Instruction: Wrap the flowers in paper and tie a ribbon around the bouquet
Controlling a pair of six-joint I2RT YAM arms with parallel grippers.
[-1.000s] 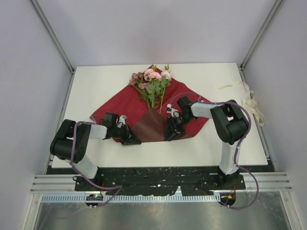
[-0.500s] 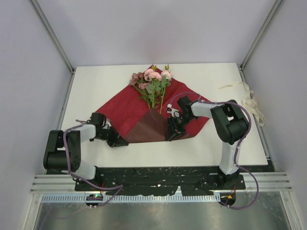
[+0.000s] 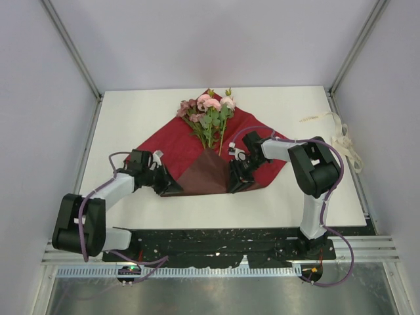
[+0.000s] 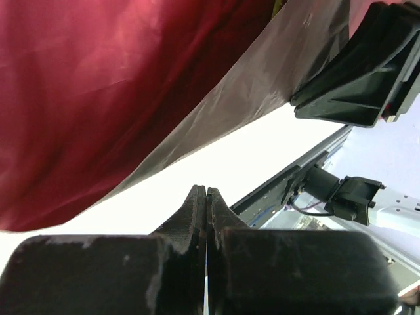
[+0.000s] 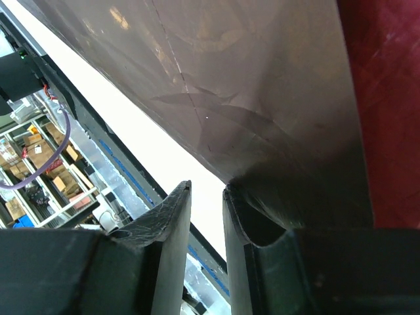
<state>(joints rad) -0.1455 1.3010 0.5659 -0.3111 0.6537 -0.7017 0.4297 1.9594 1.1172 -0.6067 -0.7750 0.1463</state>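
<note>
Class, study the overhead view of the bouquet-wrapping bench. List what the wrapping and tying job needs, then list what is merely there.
Belongs to the job:
- flowers, stems lying on the paper
- paper, near corner folded up
- ribbon, apart at the right edge

Merely there:
- table
- frame post
- metal rail at the near edge

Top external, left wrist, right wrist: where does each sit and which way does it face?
Top external: above, behind the bases, looking down at table, paper, flowers; both arms show.
Left wrist: low over the table, facing right along the folded flap; shut left gripper shows, right gripper beyond.
Right wrist: low, facing the near edge; part-shut right gripper at the flap.
Shared: both wrist views show the flap.
</note>
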